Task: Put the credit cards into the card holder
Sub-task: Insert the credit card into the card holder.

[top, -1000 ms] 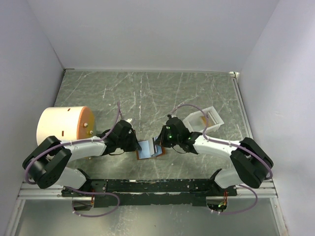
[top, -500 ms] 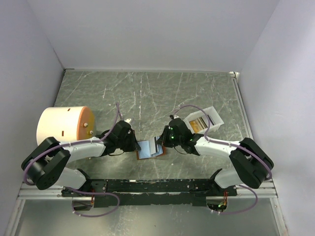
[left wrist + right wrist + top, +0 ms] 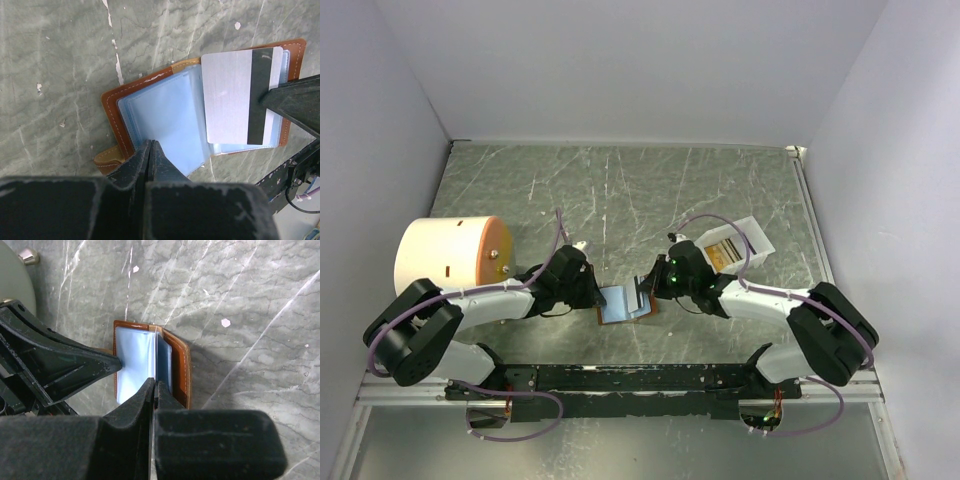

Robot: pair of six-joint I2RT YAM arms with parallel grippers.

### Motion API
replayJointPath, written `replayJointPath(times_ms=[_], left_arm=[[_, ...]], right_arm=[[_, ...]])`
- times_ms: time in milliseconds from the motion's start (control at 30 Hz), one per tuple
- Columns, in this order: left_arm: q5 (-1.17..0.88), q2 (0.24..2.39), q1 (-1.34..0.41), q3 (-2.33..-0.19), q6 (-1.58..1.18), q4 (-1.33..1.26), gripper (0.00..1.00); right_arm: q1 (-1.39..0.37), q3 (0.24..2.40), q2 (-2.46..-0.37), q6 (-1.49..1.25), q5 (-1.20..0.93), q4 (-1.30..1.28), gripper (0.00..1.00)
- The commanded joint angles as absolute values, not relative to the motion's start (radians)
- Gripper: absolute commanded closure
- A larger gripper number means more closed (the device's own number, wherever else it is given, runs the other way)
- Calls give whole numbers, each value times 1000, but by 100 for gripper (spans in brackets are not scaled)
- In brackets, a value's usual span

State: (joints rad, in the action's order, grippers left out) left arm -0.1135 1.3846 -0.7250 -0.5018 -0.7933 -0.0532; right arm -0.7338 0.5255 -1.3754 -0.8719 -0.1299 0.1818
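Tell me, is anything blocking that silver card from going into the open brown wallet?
Nothing visible does. The silver card, pinched by the right gripper, is directly over the blue sleeves of the open card holder. The left gripper is closed at the sleeves' edge, off to one side of the card.

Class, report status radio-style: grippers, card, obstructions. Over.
Left fingers shut, tip on open card holder. Right fingers shut on silver credit card, over holder's sleeves. Nothing blocking.
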Motion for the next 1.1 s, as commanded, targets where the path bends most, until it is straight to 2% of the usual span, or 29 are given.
replayJointPath(times_ms=[0, 1067], left_arm=[[-56, 1385, -716, -476, -779, -12, 93], [-59, 1377, -716, -471, -793, -13, 93]], right_arm=[[-726, 505, -1393, -871, -157, 250, 100], [-725, 418, -1442, -803, -236, 383, 100]])
